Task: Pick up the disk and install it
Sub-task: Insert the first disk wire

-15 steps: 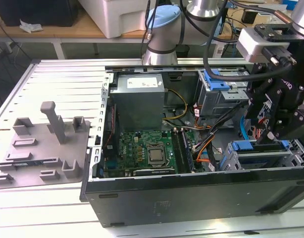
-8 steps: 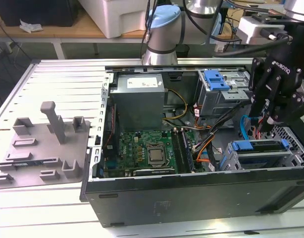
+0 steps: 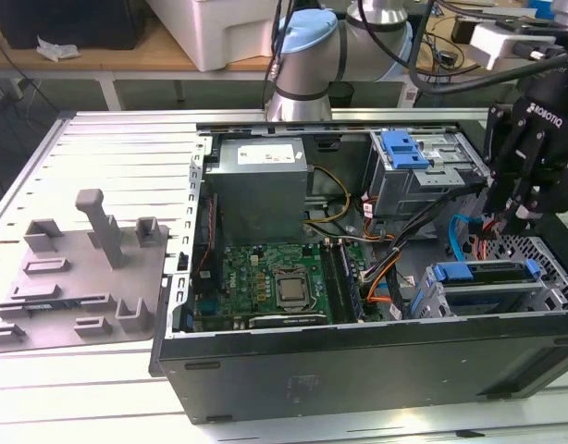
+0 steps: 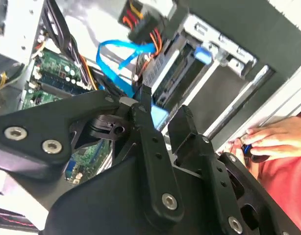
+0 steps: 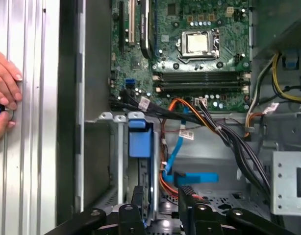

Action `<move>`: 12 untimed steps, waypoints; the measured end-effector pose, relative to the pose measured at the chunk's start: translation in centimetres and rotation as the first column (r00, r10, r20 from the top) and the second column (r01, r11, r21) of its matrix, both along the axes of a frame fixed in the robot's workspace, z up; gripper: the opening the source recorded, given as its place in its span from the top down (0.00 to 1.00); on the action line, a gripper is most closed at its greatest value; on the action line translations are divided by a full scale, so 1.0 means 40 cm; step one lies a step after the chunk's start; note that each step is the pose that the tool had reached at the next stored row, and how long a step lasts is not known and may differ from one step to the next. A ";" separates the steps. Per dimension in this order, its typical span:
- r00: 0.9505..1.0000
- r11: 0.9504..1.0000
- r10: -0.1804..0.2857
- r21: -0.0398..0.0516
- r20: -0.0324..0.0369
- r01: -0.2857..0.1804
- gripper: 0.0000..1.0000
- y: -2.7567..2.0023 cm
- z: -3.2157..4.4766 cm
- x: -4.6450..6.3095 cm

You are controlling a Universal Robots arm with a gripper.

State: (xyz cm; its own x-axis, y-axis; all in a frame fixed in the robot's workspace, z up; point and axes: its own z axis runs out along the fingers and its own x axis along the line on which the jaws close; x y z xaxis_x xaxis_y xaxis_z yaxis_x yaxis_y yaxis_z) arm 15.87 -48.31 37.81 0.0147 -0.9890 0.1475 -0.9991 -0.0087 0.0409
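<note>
An open computer case [image 3: 358, 361] is pictured lying on a slatted metal surface [image 3: 117, 148]. In the exterior view a grey fixture plate [image 3: 80, 268] is seen beside it, at the exterior view's left. The motherboard [image 3: 275, 282] is exposed inside the case. The disk [image 3: 483, 275], clipped in its blue carrier, is seen slotted in a drive bay at the case's corner toward the exterior view's right. The claw [image 3: 523, 220] is poised just above the disk, apart from it. In both wrist views its fingers [image 5: 137, 196] are shown parted, released, with nothing gripped between them. A person's hand [image 5: 4, 98] is caught in both wrist views over the surface beside the case, with a small blue object pinched in it.
</note>
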 end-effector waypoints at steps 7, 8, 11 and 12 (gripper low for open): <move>1.000 1.000 0.000 -0.007 0.000 0.000 0.58 0.077 -0.012 0.027; 1.000 1.000 0.000 -0.010 0.000 0.000 0.58 0.085 -0.013 0.033; 1.000 1.000 0.000 -0.018 0.000 0.000 0.58 0.089 -0.017 0.050; 1.000 1.000 0.000 -0.024 0.000 0.000 0.58 0.091 -0.019 0.053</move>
State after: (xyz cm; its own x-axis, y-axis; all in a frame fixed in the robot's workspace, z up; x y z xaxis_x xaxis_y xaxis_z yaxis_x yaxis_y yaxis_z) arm 18.01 -44.68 37.07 0.0148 -0.9851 0.1711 -0.9991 -0.0079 0.0414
